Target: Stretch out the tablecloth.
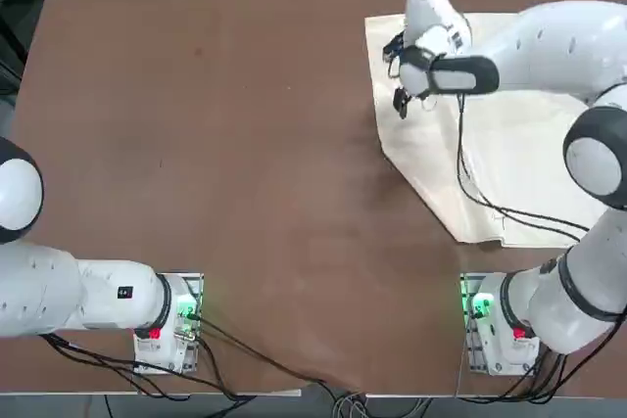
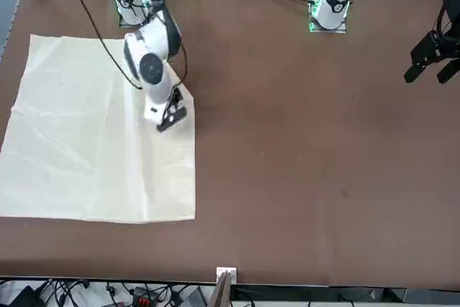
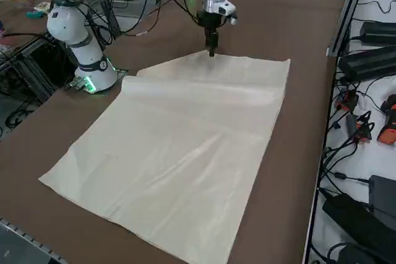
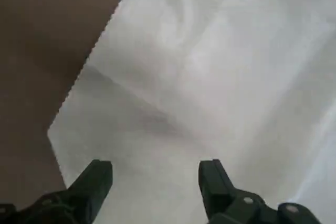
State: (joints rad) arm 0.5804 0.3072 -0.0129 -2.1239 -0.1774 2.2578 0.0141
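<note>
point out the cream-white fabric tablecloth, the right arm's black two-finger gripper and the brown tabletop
cream-white fabric tablecloth (image 3: 185, 146), right side view, its creased middle
right arm's black two-finger gripper (image 4: 155, 179), right wrist view, midway between open fingertips
brown tabletop (image 1: 216, 144), top view, bare surface

Tablecloth (image 3: 185, 146): thin matt cream cloth, softly creased; tabletop (image 1: 216, 144) matt brown.

My right gripper (image 4: 155, 182) hangs with its black fingers spread wide, nothing between them, above the large cream-white fabric tablecloth (image 3: 185, 146) near its inner edge. The cloth lies flat and low, so nothing on it blocks a pass. The bare brown tabletop (image 1: 216, 144) beside it is open room.
</note>
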